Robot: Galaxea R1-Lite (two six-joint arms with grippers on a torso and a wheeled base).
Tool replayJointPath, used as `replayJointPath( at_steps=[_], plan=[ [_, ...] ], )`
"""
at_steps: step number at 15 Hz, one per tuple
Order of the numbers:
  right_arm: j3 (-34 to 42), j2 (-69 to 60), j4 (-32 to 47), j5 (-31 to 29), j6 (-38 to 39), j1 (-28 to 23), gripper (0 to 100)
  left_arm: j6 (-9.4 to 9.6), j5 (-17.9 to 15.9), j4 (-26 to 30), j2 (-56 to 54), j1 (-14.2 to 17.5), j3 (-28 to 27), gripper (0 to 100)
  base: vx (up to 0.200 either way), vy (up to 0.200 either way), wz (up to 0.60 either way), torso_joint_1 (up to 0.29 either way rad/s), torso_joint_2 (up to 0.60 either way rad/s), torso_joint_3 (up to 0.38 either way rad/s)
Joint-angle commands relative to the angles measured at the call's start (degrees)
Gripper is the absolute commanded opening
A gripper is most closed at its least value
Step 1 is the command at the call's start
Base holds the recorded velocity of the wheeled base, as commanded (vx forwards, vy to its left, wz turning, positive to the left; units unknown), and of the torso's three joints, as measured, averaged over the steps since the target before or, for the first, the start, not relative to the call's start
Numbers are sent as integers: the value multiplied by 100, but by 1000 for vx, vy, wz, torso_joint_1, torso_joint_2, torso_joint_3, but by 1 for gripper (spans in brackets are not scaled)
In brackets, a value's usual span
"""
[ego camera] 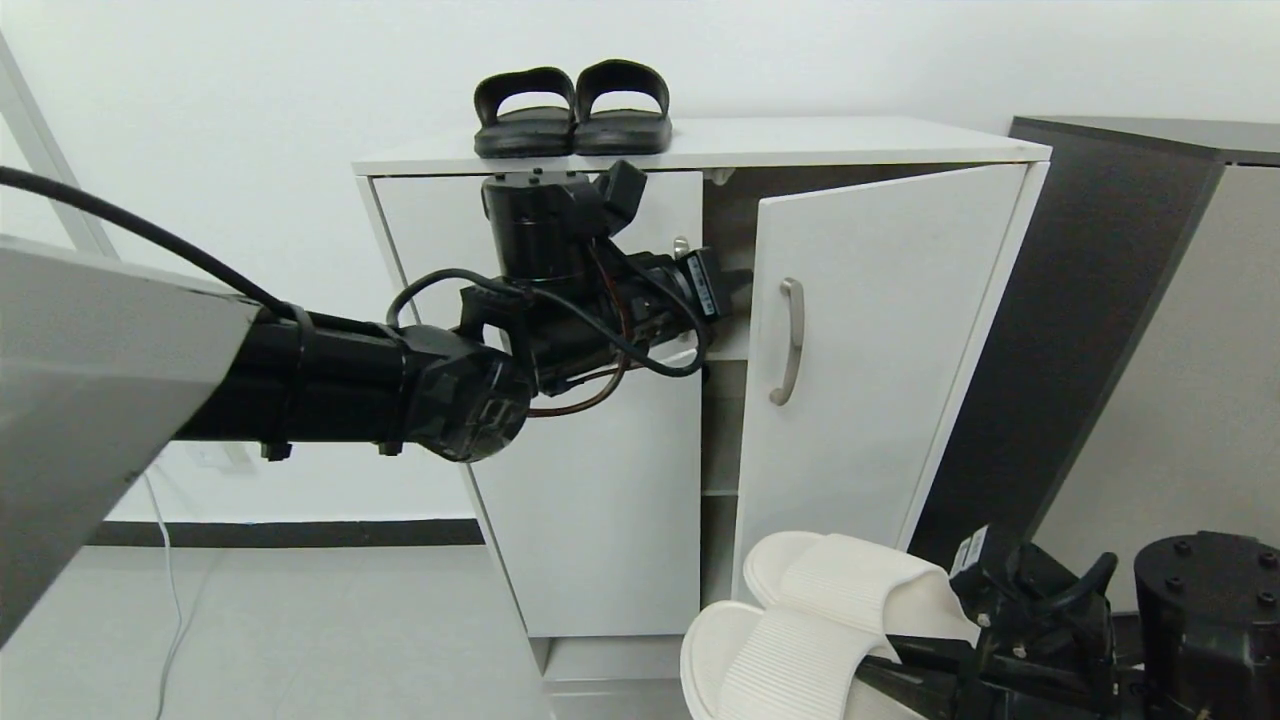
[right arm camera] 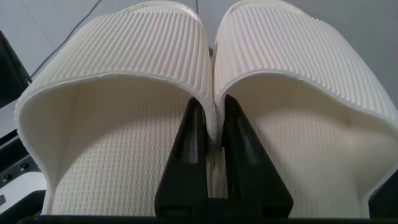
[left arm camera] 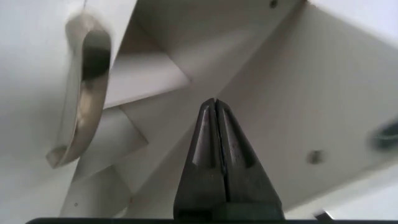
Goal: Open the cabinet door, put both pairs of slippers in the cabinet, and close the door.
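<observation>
With the right door point(ego camera: 860, 400) ajar beside the clenched, empty left gripper point(left arm camera: 216, 107), the right gripper point(right arm camera: 214, 127) pinches the white slippers point(ego camera: 800, 610) before the cabinet point(ego camera: 600, 520), and the black slippers point(ego camera: 572, 112) sit on top, unstowed.

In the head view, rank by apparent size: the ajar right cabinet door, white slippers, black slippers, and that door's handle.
Largest to smallest:
1. right cabinet door
2. white slippers, though nearness to the camera enlarges them
3. black slippers
4. door handle

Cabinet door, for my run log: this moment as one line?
right door ajar | left gripper shut, at its open edge | right gripper shut on white slippers | black slippers on cabinet top
</observation>
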Motion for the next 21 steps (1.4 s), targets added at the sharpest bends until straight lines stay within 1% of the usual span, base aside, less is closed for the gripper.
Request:
replayJointPath(
  at_steps=[1, 4, 6, 7, 8, 9, 11, 13, 14, 15, 16, 17, 19, 20, 21],
  plan=[
    [16, -23, -2, 1, -2, 54, 0, -1, 1, 8, 209, -15, -65, 0, -200, 0, 0, 12, 2, 2],
    [51, -32, -2, 1, 7, 133, 0, -1, 1, -1, 236, -85, -56, 0, -200, 0, 0, 1, 4, 4],
    [68, -32, -2, 1, 7, 177, 0, 7, 1, -80, 192, -454, 119, 0, -200, 0, 0, 2, 0, 0],
    [104, -40, -2, 1, 7, 212, 0, 16, 1, -265, 104, -902, 243, 0, -200, 0, 0, 2, 7, -2],
    [112, -40, -11, 1, -2, 221, 0, 25, 1, -308, 113, -1008, 225, 0, -200, 0, 0, 2, 2, 7],
    [112, -49, -11, 1, -2, 221, 0, 25, 1, -317, 121, -1008, 207, 0, -200, 0, 0, -2, 2, 7],
    [112, -84, -2, 1, -2, 221, 0, 25, 10, -317, 121, -735, 260, 0, -200, 0, 0, 0, 0, 5],
    [112, -93, -2, 1, -2, 230, 0, 43, 10, -326, -54, -401, 330, 0, 0, 0, 0, 0, 0, 0],
    [112, -84, -11, 1, -2, 221, 0, 43, 45, -326, -239, -322, 480, 0, 0, 0, 0, 0, 0, 0],
    [112, -84, -29, -8, -2, 221, 0, 78, 45, -326, -599, -208, 787, 0, 0, 0, 0, 0, 0, 0],
    [104, -84, -29, -17, -2, 203, 0, 174, 45, -326, -1091, -129, 1244, 0, 0, 0, 0, 0, 0, 0],
    [95, -84, -29, -17, -2, 186, 0, 315, 63, -317, -1584, -59, 1702, 0, 0, 0, 0, 0, 0, 0],
    [86, -75, -29, -8, -2, 133, 0, 588, 71, -238, -2920, 73, 2818, 0, 0, 0, 0, 0, 0, 0],
    [68, -67, -29, -8, 7, 124, 0, 623, 71, -159, -3350, 91, 3152, 0, 0, 0, 0, 0, 0, 0],
    [24, -40, -29, -34, 7, 89, 0, 623, 80, 87, -3948, 143, 3521, 0, 0, 0, 0, 0, 0, 0]
  ],
)
